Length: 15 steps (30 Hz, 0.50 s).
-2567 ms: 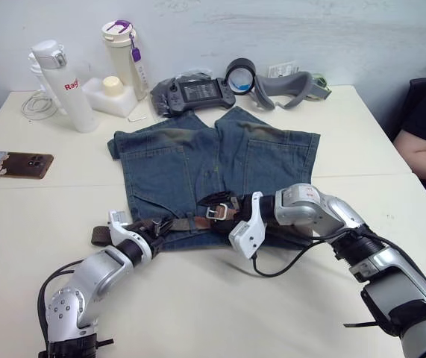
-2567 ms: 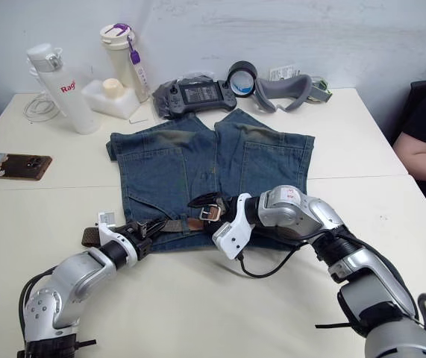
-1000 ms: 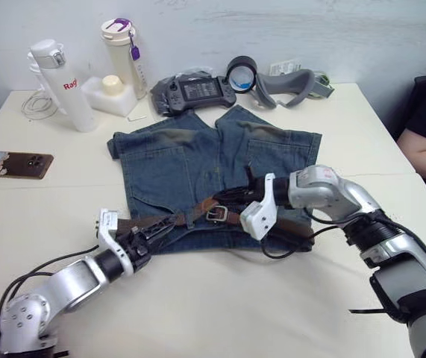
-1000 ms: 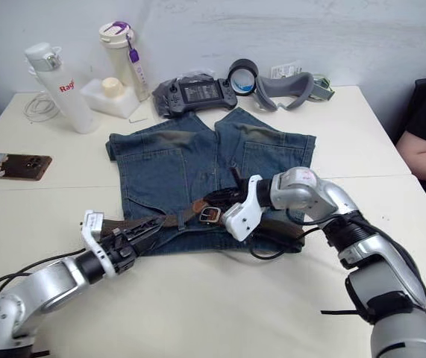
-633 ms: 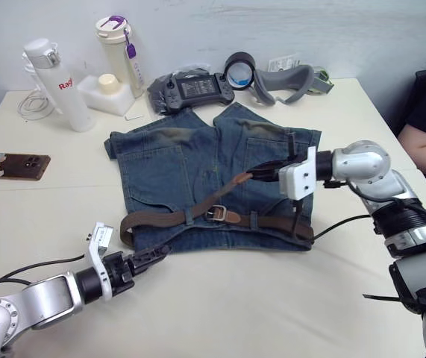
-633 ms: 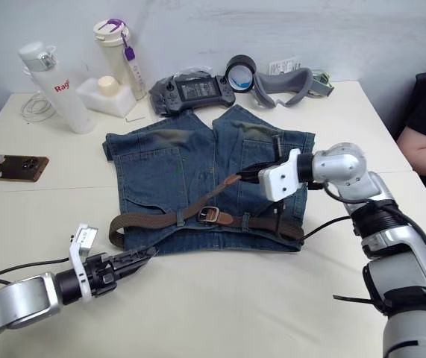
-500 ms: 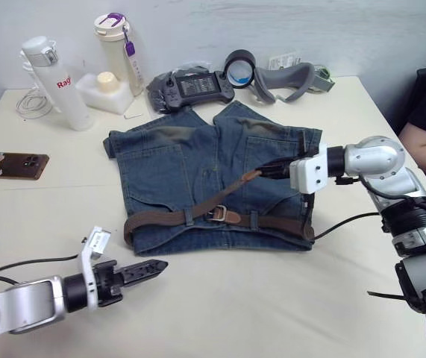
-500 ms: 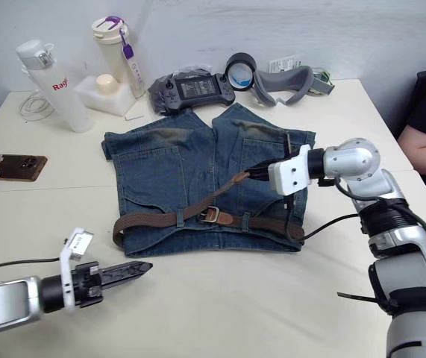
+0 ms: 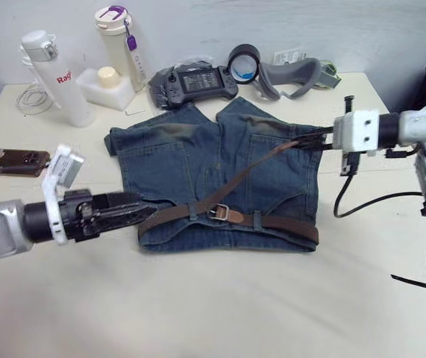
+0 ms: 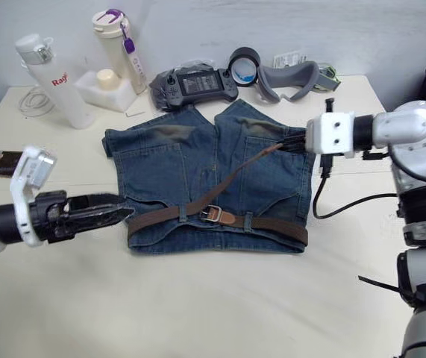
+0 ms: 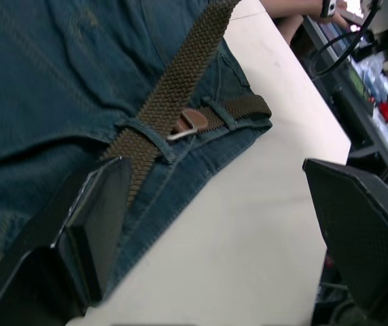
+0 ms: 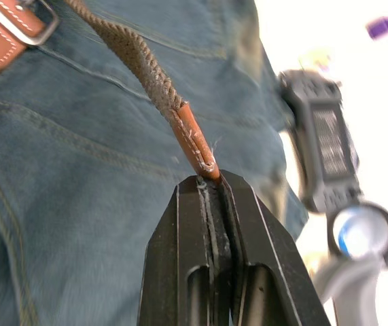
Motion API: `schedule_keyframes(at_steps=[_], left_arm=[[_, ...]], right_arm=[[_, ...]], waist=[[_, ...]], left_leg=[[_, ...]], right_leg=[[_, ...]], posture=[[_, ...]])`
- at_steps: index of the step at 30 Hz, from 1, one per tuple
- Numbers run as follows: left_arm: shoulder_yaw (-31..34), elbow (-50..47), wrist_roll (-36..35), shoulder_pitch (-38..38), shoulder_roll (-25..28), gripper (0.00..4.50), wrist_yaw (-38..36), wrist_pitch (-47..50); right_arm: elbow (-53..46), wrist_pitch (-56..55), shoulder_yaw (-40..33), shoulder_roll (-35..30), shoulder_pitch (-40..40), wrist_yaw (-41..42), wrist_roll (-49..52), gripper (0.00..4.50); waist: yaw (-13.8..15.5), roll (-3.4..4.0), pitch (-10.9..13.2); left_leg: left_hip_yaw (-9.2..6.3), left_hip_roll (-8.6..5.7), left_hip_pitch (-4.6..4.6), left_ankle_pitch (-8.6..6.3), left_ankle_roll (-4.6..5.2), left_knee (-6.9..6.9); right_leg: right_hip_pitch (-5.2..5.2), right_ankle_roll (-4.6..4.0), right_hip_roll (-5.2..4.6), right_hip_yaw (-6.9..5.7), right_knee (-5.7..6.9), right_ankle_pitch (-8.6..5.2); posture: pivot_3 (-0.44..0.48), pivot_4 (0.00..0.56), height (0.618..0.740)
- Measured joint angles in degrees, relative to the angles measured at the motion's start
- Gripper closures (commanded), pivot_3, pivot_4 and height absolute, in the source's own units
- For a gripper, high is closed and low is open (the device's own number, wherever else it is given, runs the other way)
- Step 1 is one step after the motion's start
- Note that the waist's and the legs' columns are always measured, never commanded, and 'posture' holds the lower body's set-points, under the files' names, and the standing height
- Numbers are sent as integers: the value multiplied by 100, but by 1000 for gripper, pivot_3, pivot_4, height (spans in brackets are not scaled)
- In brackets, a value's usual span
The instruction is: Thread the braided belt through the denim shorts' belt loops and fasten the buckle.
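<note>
**Belt tail pulled taut past buckle**

The braided belt [image 9: 227, 216] is lying along the waistband of the denim shorts [image 9: 198, 160], passing under a belt loop [image 9: 257, 219], its woven brown tail running diagonally up past the silver buckle [image 9: 218, 212]. The right gripper [image 12: 209, 182] is pinching the tail's smooth leather tip, jaws closed tight on it. The left gripper [image 9: 134, 209] is hovering at the belt's left end, jaws spread wide, holding nothing

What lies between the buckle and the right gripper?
A taut stretch of the belt runs past the buckle over the shorts to the right gripper, seen in both eye views.
</note>
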Motion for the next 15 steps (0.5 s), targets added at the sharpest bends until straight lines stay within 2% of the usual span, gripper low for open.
schedule_keyframes(at_steps=[3, 4, 5, 8, 10, 13, 15], left_arm=[[-1526, 264, 1849, -2250, -965, 60, 8, -547], [-1610, 250, 1942, -2330, -1005, 60, 1, -582], [-1921, 247, 2373, -2592, -1144, 60, -106, -683], [-3312, 385, 4380, -3419, -1837, 60, -519, -1539], [-3795, 400, 5007, -3603, -2216, 60, -730, -1897], [-3969, 657, 5444, -3647, -2722, 60, -956, -2091], [-3957, 837, 5664, -3655, -2854, 60, -1007, -2160]], right_arm=[[-641, 1040, -214, 137, 121, -18, 397, 4500], [-708, 1102, -214, 169, 113, -26, 430, 4500], [-905, 1358, -291, 179, 173, -64, 522, 4500], [-1419, 2602, -466, 344, 207, -399, 878, 4500], [-1773, 3059, -465, 490, 214, -542, 1000, 4500], [-2160, 3582, -496, 493, 317, -718, 1045, 4500], [-2301, 3748, -534, 496, 413, -794, 1054, 4500]], waist=[[108, -22, 18], [107, -23, 18], [110, -23, 18], [165, -29, 21], [190, -31, 22], [186, -32, 23], [186, -32, 23]], left_leg=[[4, -10, -7, 20, 5, 11], [11, -10, -7, 20, 5, 11], [27, -12, -5, 20, 7, 5], [43, -25, -18, 28, 21, 6], [57, -25, -30, 29, 24, 8], [57, -18, -37, 30, 28, 8], [54, -16, -37, 31, 30, 9]], right_leg=[[-11, 14, 14, 3, 28, 8], [-16, 16, 14, 11, 29, 9], [-22, 20, 9, 26, 33, 11], [-53, 25, 22, 26, 46, 14], [-72, 29, 21, 28, 54, 16], [-80, 29, 5, 26, 54, 16], [-80, 29, 4, 22, 58, 16]], posture=[[0, 150, 740], [0, 150, 740], [0, 150, 740], [0, 150, 740], [0, 150, 740], [0, 150, 740], [0, 150, 740]])
